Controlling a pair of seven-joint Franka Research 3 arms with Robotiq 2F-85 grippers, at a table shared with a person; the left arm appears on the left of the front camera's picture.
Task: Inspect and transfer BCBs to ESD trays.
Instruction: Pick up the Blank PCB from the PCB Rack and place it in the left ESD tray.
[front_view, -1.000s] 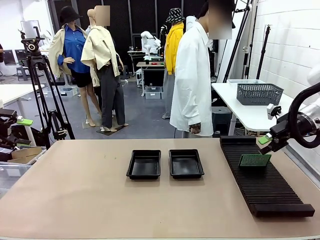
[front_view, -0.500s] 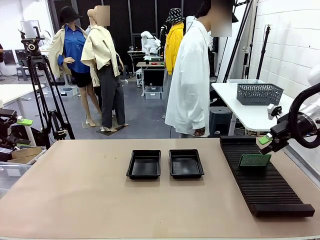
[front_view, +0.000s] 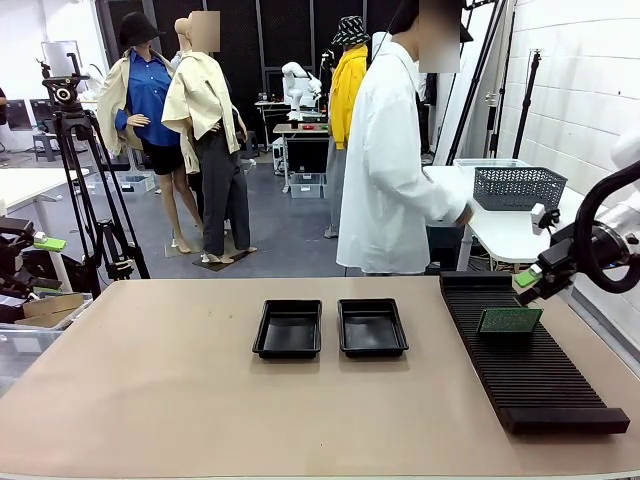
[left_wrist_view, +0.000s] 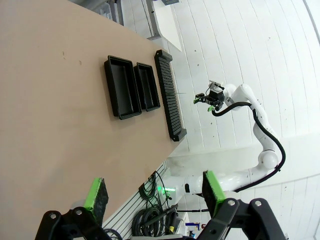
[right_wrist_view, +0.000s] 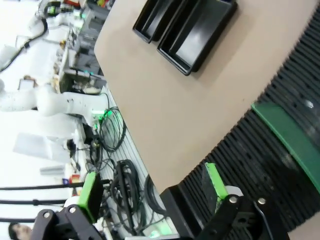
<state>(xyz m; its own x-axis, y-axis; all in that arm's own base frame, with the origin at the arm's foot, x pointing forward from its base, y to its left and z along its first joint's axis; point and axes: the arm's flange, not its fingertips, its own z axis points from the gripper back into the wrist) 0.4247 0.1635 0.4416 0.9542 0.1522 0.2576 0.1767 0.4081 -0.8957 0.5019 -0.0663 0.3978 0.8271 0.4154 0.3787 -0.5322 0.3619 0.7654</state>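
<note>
Hovering right end effector (front_view: 529, 286) (seemingly spread)

BCB (front_view: 509, 320): one thin green rectangular circuit board, standing on a long edge in the slots of the black ribbed rack (front_view: 530, 375). Its broad face is turned to the robot's side (upright or slightly leaning, hard to tell). It sits in the rack's far half, at the right of the counter (front_view: 180, 400).
Left ESD tray (front_view: 288, 329): shallow black rectangular plastic tray with a raised rim and a bare glossy floor, lying flat near the counter's middle.
Right ESD tray (front_view: 372, 327): a matching tray, floor bare, just beside the left one with a narrow gap (long sides parallel). It lies between the left tray and the rack, apart from the rack.
</note>
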